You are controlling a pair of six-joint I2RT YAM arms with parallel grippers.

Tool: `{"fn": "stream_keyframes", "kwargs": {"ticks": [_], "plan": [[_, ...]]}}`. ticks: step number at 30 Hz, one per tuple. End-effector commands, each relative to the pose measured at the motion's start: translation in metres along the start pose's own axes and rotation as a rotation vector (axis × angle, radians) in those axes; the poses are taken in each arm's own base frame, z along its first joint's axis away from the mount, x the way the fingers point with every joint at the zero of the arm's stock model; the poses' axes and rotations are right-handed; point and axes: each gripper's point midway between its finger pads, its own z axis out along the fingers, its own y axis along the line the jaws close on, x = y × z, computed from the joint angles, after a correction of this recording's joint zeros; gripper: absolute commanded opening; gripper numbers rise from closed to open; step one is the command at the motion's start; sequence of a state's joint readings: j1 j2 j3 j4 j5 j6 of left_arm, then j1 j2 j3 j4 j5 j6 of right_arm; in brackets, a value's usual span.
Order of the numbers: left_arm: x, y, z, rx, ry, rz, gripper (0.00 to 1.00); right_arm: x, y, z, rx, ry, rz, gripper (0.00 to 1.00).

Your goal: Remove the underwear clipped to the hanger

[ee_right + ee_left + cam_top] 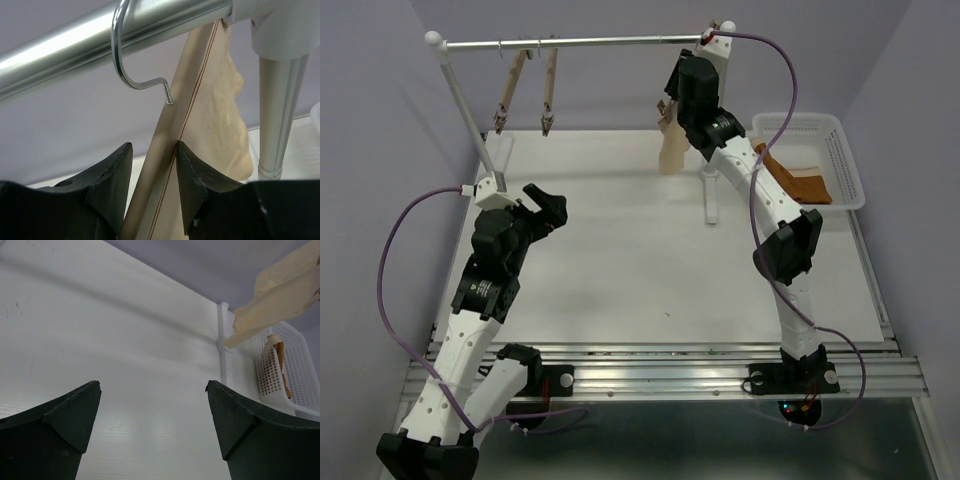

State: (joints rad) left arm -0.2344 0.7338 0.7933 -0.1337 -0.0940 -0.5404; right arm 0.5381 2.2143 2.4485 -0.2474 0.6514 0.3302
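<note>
Right gripper astride hanger, wrist view only

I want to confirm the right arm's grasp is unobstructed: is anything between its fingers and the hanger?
Nothing visible. The hanger sits directly between the fingers of the right gripper; the underwear hangs behind it.
</note>
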Motion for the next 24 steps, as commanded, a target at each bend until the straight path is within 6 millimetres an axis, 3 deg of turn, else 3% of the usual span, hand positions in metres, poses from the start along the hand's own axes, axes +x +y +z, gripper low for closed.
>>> {"fn": "stream_keyframes", "kwargs": {"ticks": [1, 5, 15, 18, 21, 24], "plan": [[-0.012, -0.005, 0.000, 0.017, -0.055, -0.009, 0.99, -0.056, 0.010, -0.020, -0.049, -0.107, 0.051, 0.33], [-0.013, -0.004, 0.000, 0.012, -0.059, -0.010, 0.99, -0.064, 0.012, -0.024, -0.072, -0.119, 0.032, 0.25], [-0.013, -0.001, 0.001, -0.008, -0.063, -0.011, 0.99, -0.081, 0.039, -0.034, -0.251, -0.169, -0.072, 0.13], [-0.013, 0.000, 0.001, -0.012, -0.065, -0.011, 0.99, -0.083, 0.041, -0.036, -0.268, -0.175, -0.097, 0.12], [-0.014, 0.001, 0.001, -0.015, -0.066, -0.008, 0.99, -0.093, 0.042, -0.040, -0.279, -0.208, -0.107, 0.01], [-0.014, 0.001, 0.001, -0.017, -0.068, -0.007, 0.99, -0.099, 0.041, -0.044, -0.285, -0.227, -0.117, 0.01]]}}
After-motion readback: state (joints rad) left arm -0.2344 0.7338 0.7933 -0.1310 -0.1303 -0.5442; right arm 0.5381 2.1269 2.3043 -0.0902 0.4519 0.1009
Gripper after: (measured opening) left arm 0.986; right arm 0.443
